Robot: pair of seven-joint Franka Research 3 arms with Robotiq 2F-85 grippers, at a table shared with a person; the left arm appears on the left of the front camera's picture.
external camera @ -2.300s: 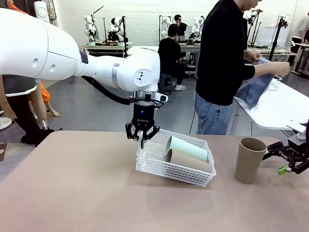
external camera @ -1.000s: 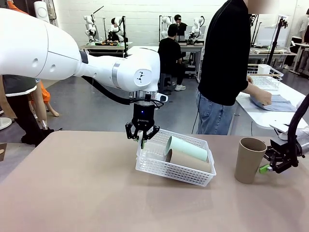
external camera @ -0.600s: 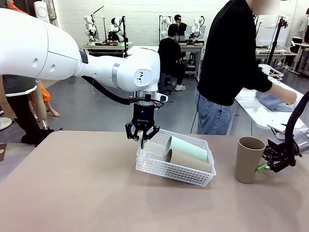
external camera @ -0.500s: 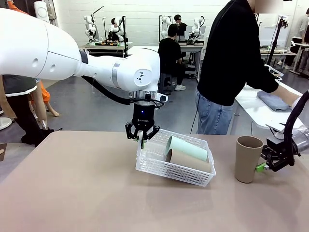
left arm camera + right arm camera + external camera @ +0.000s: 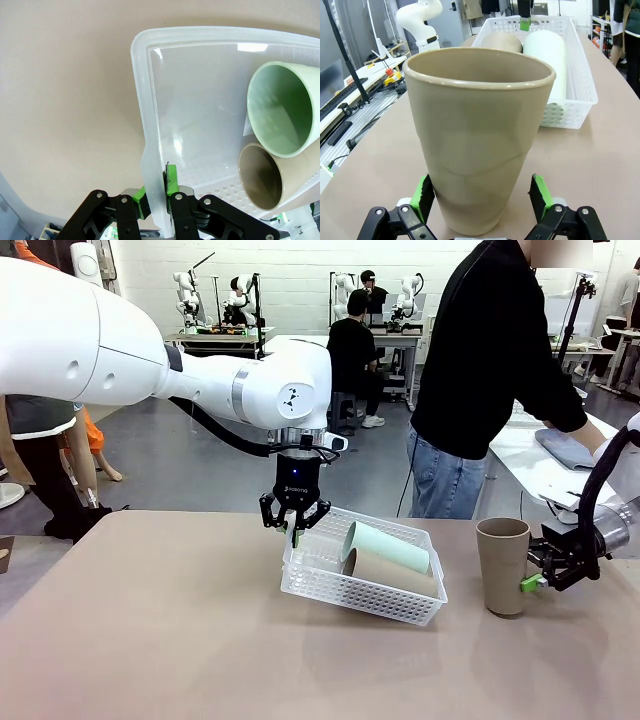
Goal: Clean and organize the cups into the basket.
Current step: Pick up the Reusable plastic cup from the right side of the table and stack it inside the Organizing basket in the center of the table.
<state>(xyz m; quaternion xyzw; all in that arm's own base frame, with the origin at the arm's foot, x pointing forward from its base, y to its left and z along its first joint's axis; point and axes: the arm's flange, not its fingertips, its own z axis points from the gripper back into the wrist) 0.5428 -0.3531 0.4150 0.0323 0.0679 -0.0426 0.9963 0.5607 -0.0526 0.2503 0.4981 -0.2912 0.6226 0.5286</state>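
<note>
**A:** What do we have nearest to us?

**B:** The bare table [image 5: 150, 640], across the lower part of the frame. A little further, at lower centre, we see the basket [image 5: 360, 598]. It is white, with small holes in its sides.

**A:** And where are the cups?

**B:** Two lie on their sides inside the basket. The lying brown cup [image 5: 390, 572] is at the near side, and the green cup [image 5: 390, 545] touches it just behind. In the left wrist view we look into their open mouths. The standing brown cup [image 5: 502, 565] is upright on the table at the right of the frame, outside the basket and apart from it.

**A:** How are the grippers?

**B:** The right gripper [image 5: 533, 567] is low at the right edge, beside the standing brown cup. In its wrist view the fingers are apart, one on each side of the cup's lower part. We cannot tell whether a pad touches it. The left gripper [image 5: 293, 528] points straight down at the basket's far left corner. Its pads [image 5: 171, 180] are pressed together on the basket's thin wall, one inside and one outside.

**A:** And behind?

**B:** A person [image 5: 480, 360] in a black top and jeans stands past the table at upper right, bending toward a white table [image 5: 530, 465] with a folded blue cloth [image 5: 565, 448].
</note>
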